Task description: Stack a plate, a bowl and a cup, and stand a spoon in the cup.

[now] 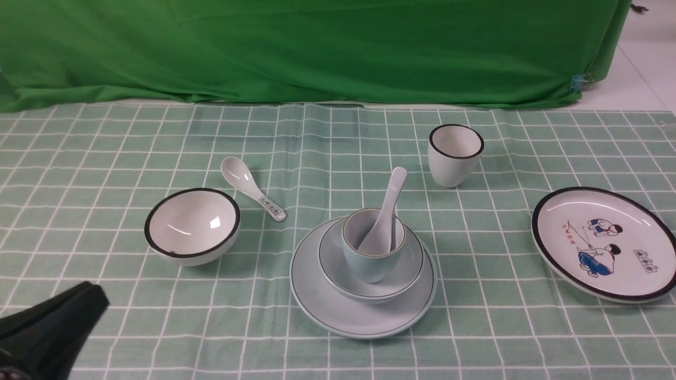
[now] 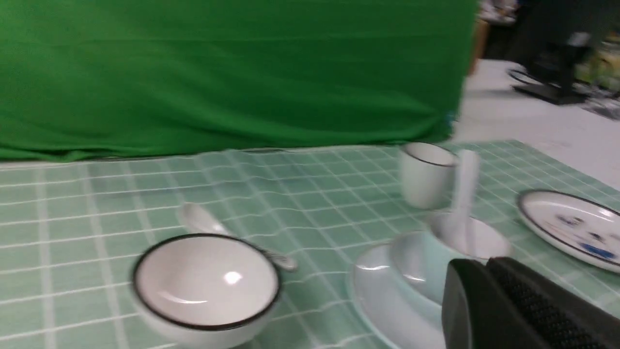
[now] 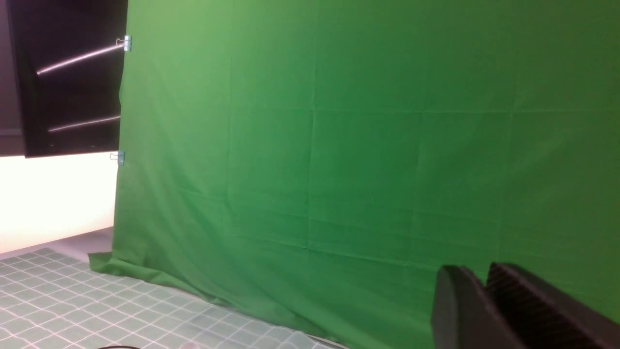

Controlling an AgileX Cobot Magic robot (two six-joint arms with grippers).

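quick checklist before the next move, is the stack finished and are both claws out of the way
1. Bowl seated on plate: ok.
2. Cup upright inside the bowl: ok.
3. Spoon standing in the cup, handle leaning on its rim: ok.
4. Left claw shut, holding nothing, apart from the stack: ok.
5. Right claw part open, holding nothing: ok.
6. Right claw's gap to the stack: cannot tell; its camera does not show the stack.

Cup, bowl, plate look glossy; tablecloth matt.
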